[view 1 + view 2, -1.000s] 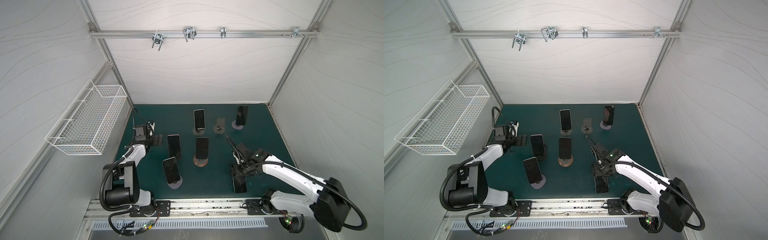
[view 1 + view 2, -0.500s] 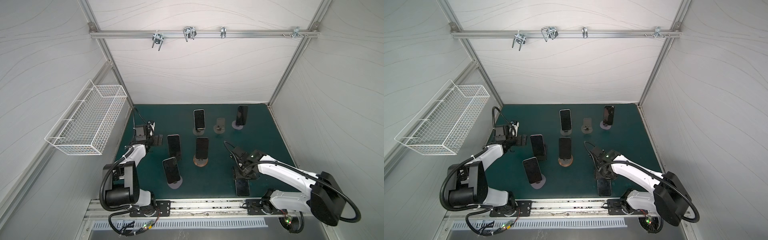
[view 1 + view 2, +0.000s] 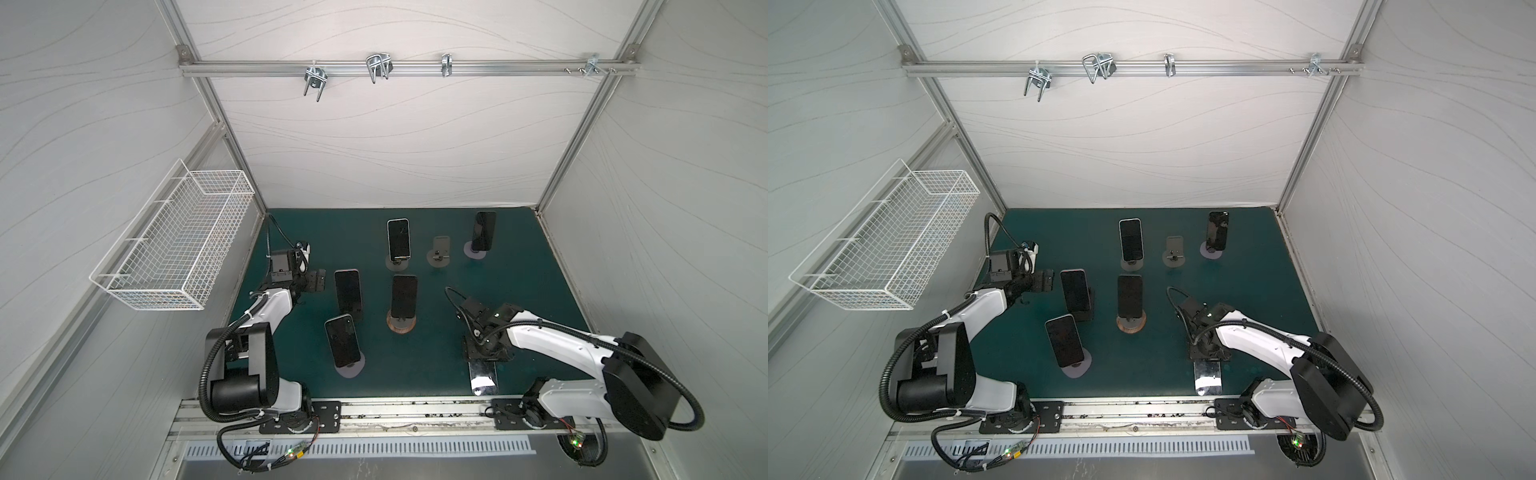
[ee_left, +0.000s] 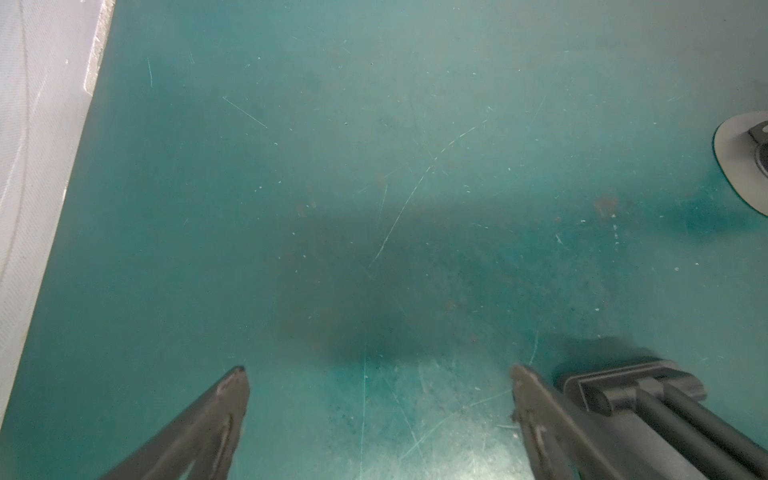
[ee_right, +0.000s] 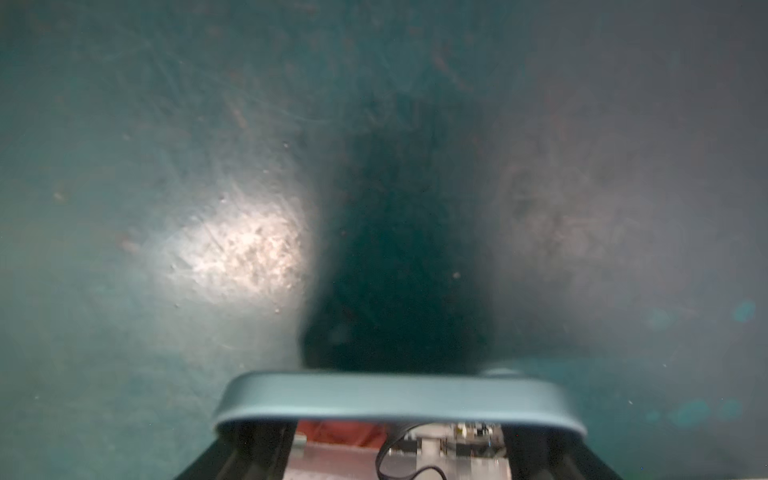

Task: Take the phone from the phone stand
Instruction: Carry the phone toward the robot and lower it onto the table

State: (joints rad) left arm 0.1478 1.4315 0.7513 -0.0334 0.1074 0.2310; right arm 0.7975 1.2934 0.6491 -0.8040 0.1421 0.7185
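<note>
At the front right of the green mat [image 3: 415,374] [image 3: 1142,374], close to the metal rail [image 3: 415,409], my right pincer [image 3: 484,356] [image 3: 1208,355] grips the phone [image 3: 483,376] [image 3: 1207,376] in both top views. The phone is a slim slab. Its glossy face turns up and looks dark, with a bright white reflection across part of it. Its long axis runs front to back across the mat. The free end points at the rail, and the other end is hidden under my pincer. I cannot tell from here whether it touches the mat or hangs just above it. Well apart, at the back, a small grey stand [image 3: 440,249] [image 3: 1174,250] sits between a white-edged phone [image 3: 399,239] and a dark phone [image 3: 483,230], each propped upright. My left pincer [image 3: 313,283] [image 3: 1045,281] hangs at the left side of the mat.

In the right wrist view the phone [image 5: 399,397] shows its short end, a pale blue-grey edge with rounded corners. It lies crosswise between my two dark fingers [image 5: 249,453], which press on its sides. Its long axis points away from my wrist toward the shadowed mat [image 5: 124,124]. The shiny face reflects my own wiring.

In the left wrist view my left pincer [image 4: 378,374] is spread wide over scratched mat [image 4: 374,166]. The foot of a black stand [image 4: 636,386] lies just beside one of the fingers [image 4: 536,407].
</note>
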